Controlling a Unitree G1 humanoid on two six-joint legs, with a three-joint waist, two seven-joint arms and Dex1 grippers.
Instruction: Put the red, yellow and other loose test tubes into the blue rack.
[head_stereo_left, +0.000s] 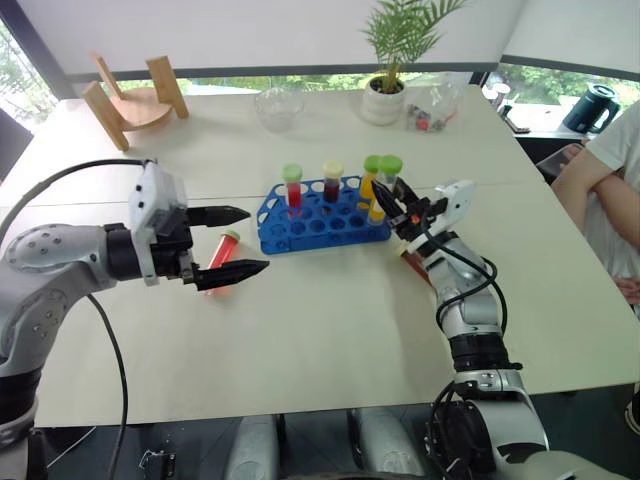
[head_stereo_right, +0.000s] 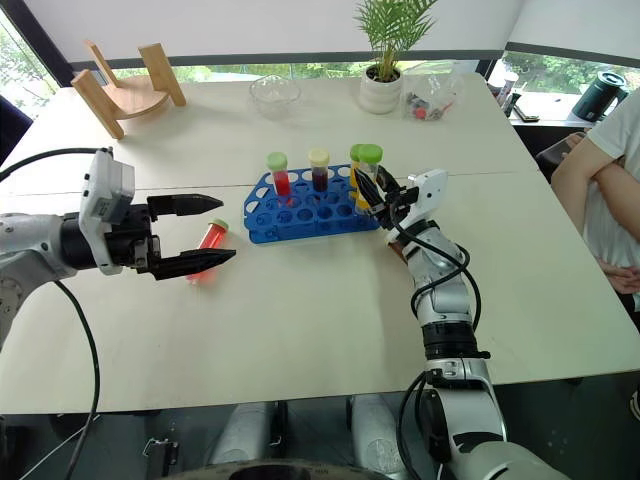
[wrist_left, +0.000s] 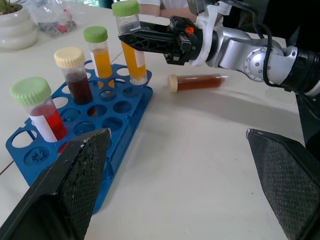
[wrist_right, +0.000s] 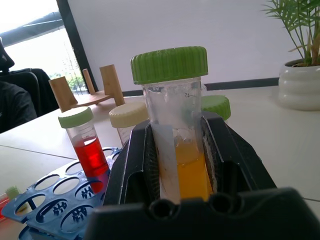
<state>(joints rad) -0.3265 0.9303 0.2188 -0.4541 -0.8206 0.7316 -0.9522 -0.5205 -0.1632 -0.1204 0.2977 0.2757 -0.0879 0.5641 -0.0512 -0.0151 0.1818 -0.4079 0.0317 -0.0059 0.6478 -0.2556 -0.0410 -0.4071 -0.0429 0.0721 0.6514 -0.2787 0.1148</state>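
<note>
Right fingers (wrist_right: 180, 165) clamped on clear yellow tube (wrist_right: 176, 125); left fingers (head_stereo_left: 233, 243) apart, ribbed black.

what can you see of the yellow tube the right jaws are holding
The yellow tube is clear plastic with a ribbed green cap, partly filled with yellow-orange liquid, with a white label strip down one side. It stands upright, clamped between the right gripper's shut jaws, its base in a hole at the blue rack's end, beside another yellow tube.

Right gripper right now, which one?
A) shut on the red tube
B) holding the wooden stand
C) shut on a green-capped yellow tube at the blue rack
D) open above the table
C: the right gripper has its fingers clamped on the yellow tube, upright at the end of the blue rack.
</note>
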